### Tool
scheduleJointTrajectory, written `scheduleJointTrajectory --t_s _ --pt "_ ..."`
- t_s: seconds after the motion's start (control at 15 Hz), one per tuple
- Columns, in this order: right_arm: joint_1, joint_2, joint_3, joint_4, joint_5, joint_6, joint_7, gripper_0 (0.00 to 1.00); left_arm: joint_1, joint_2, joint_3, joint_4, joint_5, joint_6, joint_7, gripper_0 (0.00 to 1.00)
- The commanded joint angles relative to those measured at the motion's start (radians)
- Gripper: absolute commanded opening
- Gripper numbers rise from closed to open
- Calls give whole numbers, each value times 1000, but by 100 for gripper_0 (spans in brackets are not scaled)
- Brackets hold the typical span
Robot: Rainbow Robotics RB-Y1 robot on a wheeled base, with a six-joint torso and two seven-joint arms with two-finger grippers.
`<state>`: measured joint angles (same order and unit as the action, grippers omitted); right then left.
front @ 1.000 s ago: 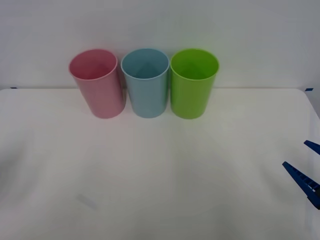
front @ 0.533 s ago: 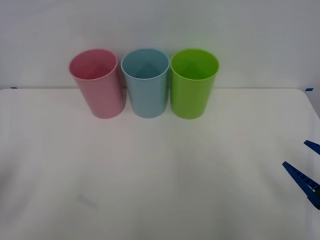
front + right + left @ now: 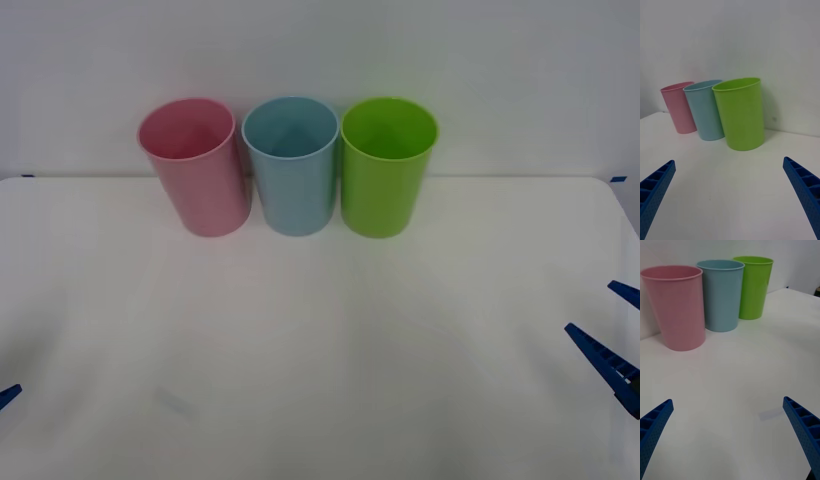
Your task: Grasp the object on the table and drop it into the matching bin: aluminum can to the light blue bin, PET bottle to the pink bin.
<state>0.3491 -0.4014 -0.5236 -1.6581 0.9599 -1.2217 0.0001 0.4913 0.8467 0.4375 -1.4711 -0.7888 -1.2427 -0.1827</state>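
Nearest to the robot, the left gripper and the right gripper are hanging well above the table at its two sides — both with fingers spread wide and holding nothing. Between them the white surface is showing no can and no bottle. Farther back the pink bin, the light blue bin and a lime green bin are standing upright in a row. I cannot tell where the can is — perhaps already inside a bin, so the task is looking finished or not begun.

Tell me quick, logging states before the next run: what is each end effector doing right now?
Left end effector: open, holding nothing, well above the table.
Right end effector: open, holding nothing, at the table's right edge.
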Motion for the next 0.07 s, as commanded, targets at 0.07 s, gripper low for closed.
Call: scheduleJointTrajectory --t_s 0.07 --pt "0 0 0 0 0 0 0 100 0 0 0 0 0 0 0 100"
